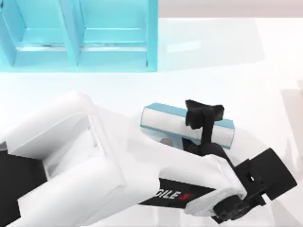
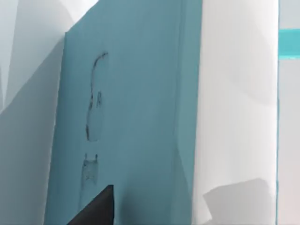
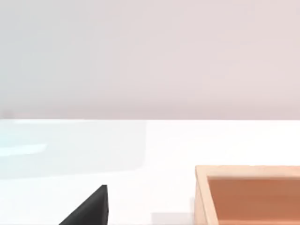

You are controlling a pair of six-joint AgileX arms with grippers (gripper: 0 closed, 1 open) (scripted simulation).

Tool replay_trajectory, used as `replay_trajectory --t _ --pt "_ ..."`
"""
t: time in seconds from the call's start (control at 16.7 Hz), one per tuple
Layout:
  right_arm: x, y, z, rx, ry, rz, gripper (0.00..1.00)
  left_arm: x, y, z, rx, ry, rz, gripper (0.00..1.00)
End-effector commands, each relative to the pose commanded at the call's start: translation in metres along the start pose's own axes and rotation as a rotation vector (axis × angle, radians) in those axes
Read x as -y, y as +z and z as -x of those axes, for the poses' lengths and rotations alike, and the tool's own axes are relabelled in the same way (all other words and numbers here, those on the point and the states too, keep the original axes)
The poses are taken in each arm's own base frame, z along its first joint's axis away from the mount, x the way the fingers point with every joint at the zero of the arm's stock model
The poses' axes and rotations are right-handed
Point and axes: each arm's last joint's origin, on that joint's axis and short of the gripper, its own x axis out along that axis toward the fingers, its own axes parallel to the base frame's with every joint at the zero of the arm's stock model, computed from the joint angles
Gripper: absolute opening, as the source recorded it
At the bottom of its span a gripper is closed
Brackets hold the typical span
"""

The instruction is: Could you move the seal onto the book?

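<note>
Reaching across the desk (image 1: pixel 227 61) from its left side, the left arm of the AgileX pair is seen in the top view as a large white body that covers much of the near half of the surface. The left gripper (image 1: pixel 203 116) is held over the book (image 1: pixel 161 120), which lies near the middle of the desk. Of the book, 1 white page edge and a thin strip of teal cover are shown; its near part is hidden beneath the arm. Whether this claw is released, clenched or grasping something cannot be told, since its black tip is seen from above as a single dark shape.

In the left wrist view the book's teal cover (image 2: pixel 136 117) is seen close up, with faint dark marks on it and white pages beside it. 1 black wedge of the claw is cut off at the picture's edge.

Where the seal stands cannot be told: the ground beside and under the arm is concealed, and a small greyish patch at the book's near edge is too vague to be named.

A bright teal shelf unit (image 1: pixel 75 38) with 2 visible compartments is set at the far left corner, cropped by the frame.

The right gripper (image 3: pixel 89 211) is glimpsed as a black wedge in its own wrist view, near a cropped wooden box (image 3: pixel 248 194); its state cannot be told.
</note>
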Motion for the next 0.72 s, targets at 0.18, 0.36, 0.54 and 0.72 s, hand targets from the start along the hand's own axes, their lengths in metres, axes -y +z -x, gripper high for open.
replay_trajectory --t 0.18,0.36,0.54,0.72 --pt "0.0 0.0 0.0 0.0 0.0 0.0 1.0 0.0 0.0 0.0 0.0 0.0 0.0 1.0" --pt "0.0 0.0 0.0 0.0 0.0 0.0 1.0 -0.002 0.0 0.002 -0.003 0.002 -0.002 1.0" --pt "0.0 0.0 0.0 0.0 0.0 0.0 1.0 -0.009 -0.003 0.017 -0.019 0.009 0.001 1.0" --pt "0.0 0.0 0.0 0.0 0.0 0.0 1.0 -0.02 -0.003 0.039 -0.034 0.026 0.009 1.0"
